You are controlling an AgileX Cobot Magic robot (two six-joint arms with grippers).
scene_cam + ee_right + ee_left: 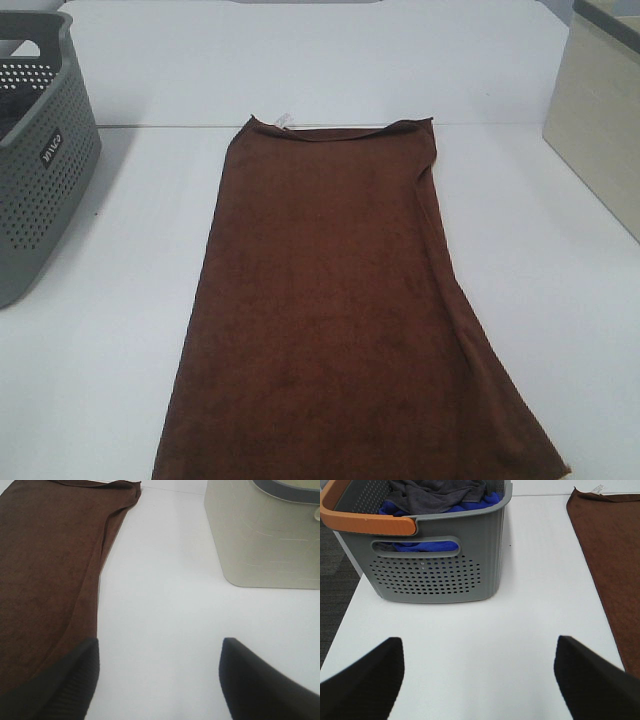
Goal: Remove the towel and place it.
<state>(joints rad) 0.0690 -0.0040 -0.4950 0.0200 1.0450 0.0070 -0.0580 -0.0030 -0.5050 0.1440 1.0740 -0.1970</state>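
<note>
- The towel (pixel 330 300) is lying spread flat on the white desk (pixel 100 380), stretching lengthwise down the middle of the overhead view, its near end running out of the picture.
- Its far edge is curling over slightly in a thin fold, and a small white tag (pixel 282 120) is peeking out at the far left corner.
- Its right-hand edge is rippling into a long, soft fold that is widening toward the near end.
- A grey perforated basket (pixel 40 170) is standing on the desk at the left, well apart from the towel; in the left wrist view it is showing an orange handle (pixel 365 522) and is holding dark grey cloth (pixel 435 495) over blue cloth (pixel 420 546).
- A beige bin (pixel 600 120) is sitting on the desk at the right, also apart from the towel.
- The left gripper (pixel 480 675) is hovering over bare desk between the basket and the towel's left edge, its jaws standing wide apart and holding nothing.
- The right gripper (pixel 157 680) is hanging with jaws spread wide and empty; one finger (pixel 65 685) is showing in front of the towel's right edge, the other over bare desk near the beige bin, and it is not touching the cloth.
- Neither arm is showing in the overhead view.
</note>
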